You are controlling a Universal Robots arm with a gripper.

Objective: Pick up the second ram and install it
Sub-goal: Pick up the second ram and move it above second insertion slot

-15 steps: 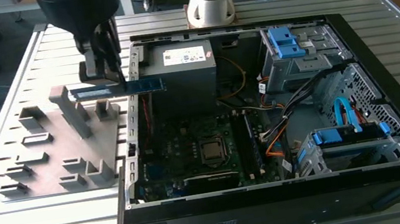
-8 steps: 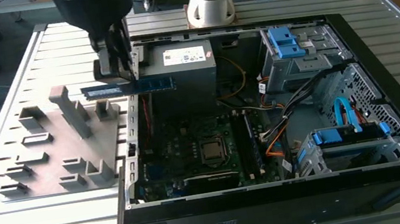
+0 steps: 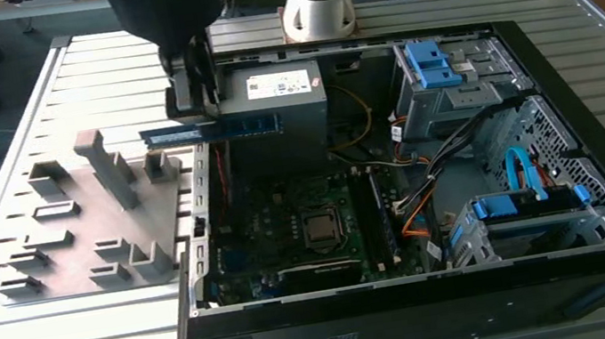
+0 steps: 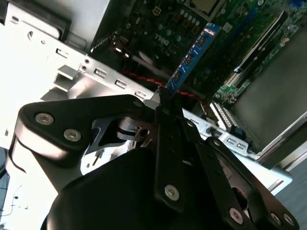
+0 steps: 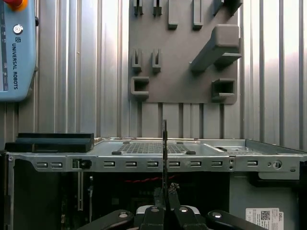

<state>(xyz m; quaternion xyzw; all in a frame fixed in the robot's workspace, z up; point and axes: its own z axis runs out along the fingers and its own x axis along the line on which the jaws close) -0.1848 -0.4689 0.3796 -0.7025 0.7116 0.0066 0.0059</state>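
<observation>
The gripper [image 3: 196,113] pinched the second ram [image 3: 227,128] near the middle of its upper long edge, leaving most of the stick free, probably so its lower edge could meet a slot. The stick hung in the air above the computer case [image 3: 203,211] wall nearest the grey holder plate [image 3: 64,259], before the power-supply box [image 3: 279,92]. Its long axis lay level, pointing toward the exterior view's right, faces upright.

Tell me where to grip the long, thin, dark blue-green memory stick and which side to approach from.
Pinch the memory stick across its two broad flat faces, near the upper long edge, coming down from above. It stands on edge with its length level, so both faces are open to fingers and the lower edge is left free. The gripper holds it this way now.
</observation>
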